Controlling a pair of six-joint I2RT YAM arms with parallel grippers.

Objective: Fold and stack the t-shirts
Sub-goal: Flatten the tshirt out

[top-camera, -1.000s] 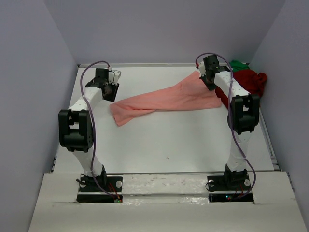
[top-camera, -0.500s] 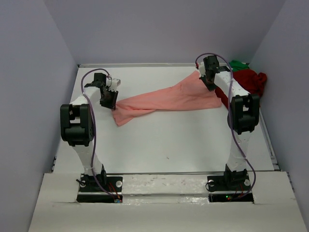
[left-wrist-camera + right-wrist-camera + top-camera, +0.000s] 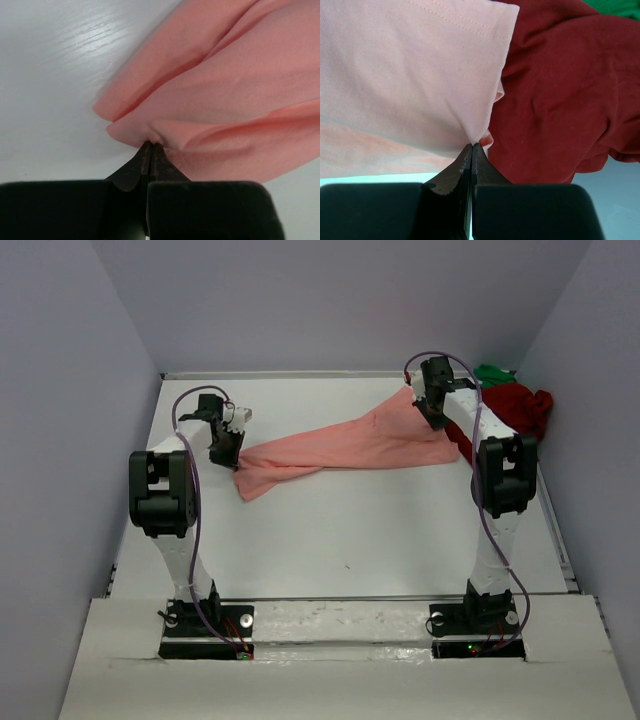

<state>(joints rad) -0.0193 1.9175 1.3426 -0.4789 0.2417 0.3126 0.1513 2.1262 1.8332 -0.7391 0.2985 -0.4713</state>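
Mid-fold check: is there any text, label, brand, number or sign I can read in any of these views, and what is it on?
None can be read.
The salmon-pink t-shirt, dark red t-shirt and green t-shirt show plain cloth, with no print or tag in view.
The left arm, right arm and table show no legible marking.

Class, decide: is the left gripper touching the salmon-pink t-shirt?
Touching. In the left wrist view, the left gripper, its fingertips shut, pinches a fold at the edge of the salmon-pink t-shirt.

Green t-shirt (image 3: pixel 494 371) mostly hidden behind dark red t-shirt (image 3: pixel 520 405) (far corner).
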